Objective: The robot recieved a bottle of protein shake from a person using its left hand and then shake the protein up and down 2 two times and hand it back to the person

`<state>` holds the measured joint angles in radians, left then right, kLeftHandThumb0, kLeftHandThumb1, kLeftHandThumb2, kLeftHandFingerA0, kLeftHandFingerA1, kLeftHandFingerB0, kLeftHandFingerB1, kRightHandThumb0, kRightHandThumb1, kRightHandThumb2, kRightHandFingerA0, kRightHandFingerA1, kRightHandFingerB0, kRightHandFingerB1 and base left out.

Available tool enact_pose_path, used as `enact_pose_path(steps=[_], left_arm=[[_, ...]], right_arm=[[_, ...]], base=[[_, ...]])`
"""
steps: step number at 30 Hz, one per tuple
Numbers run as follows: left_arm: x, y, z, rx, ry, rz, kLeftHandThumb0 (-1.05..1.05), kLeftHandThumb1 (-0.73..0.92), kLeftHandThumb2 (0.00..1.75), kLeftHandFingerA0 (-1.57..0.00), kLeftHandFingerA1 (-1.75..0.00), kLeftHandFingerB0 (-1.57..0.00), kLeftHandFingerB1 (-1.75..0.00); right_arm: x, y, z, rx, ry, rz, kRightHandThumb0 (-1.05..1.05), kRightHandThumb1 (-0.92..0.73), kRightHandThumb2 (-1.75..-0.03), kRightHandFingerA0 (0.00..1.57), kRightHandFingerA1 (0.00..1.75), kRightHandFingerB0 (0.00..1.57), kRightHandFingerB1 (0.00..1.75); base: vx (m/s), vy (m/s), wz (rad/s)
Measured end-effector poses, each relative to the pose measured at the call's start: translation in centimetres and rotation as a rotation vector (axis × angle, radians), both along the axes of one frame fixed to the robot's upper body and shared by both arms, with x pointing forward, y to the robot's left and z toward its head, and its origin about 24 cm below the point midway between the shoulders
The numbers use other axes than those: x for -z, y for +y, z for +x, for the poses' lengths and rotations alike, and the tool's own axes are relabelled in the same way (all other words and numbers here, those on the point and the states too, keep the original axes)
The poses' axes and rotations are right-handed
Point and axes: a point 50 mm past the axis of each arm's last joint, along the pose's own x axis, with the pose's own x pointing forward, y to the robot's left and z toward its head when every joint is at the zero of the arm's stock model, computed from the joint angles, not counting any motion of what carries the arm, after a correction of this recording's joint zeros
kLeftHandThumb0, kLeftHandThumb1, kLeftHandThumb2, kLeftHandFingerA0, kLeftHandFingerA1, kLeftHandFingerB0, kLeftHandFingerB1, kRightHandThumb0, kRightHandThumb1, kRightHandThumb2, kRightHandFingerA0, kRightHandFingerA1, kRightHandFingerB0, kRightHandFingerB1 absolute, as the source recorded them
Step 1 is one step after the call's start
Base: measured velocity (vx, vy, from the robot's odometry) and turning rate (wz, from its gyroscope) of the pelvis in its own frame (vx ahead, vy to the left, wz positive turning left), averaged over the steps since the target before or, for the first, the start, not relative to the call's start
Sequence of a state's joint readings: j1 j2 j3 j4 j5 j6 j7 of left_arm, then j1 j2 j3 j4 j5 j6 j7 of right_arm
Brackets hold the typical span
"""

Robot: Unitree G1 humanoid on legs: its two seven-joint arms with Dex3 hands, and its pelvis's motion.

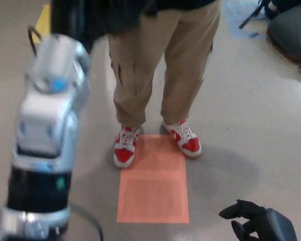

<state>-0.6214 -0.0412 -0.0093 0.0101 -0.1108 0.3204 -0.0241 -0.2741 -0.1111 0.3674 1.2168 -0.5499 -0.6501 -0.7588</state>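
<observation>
In the head view, the left arm (50, 125) is raised steeply, its hand blurred at the top edge and the bottle out of frame above, so the grip cannot be told. The right hand (253, 221) hangs idle, fingers spread, near the orange floor mat (153, 201). A filled shake bottle is likely heavy and slick; holding its body is safest.

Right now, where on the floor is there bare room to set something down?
Bare grey floor lies right of the orange mat, between the person's shoes and the right hand. It is crowded around the mat's far edge, where the shoes stand, and on the left, where the raised left arm blocks the view.
</observation>
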Motion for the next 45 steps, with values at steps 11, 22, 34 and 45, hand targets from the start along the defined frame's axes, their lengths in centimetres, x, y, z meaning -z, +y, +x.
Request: enact_pose_path(steps=[11,22,34,45], left_arm=[[-0.1,-1.1,-1.0,0.057,0.051,-0.042,-0.12,0.90,0.67,-0.91,-1.39,-0.62,-1.09],[12.8,-1.0,-3.0,0.048,0.515,0.046,-0.17,0.86,0.67,-0.92,-1.36,-0.61,-1.02],[9.7,-0.1,-0.3,0.008,0.452,0.018,-0.15,0.84,0.72,-0.94,-1.34,-0.65,-1.12],[7.1,1.3,3.0,-0.038,0.463,-0.093,-0.17,0.80,0.69,-0.78,-1.61,-0.57,-1.18]], right_arm=[[-0.1,0.0,0.2,-0.007,-0.005,-0.001,-0.17,-0.71,-0.69,1.05,0.60,0.92,0.64],[-0.1,0.1,0.1,-0.016,-0.002,-0.002,-0.16,-0.69,-0.69,1.08,0.61,0.91,0.66],[-0.2,0.0,0.2,-0.016,-0.004,0.002,-0.15,-0.68,-0.71,1.07,0.61,0.91,0.67],[-0.2,0.0,0.2,-0.020,-0.003,0.005,-0.17,-0.69,-0.71,1.06,0.61,0.91,0.67]], base=[[0.00,0.000,0.01],[0.00,0.000,0.01],[0.00,0.000,0.00],[0.00,0.000,0.00]])
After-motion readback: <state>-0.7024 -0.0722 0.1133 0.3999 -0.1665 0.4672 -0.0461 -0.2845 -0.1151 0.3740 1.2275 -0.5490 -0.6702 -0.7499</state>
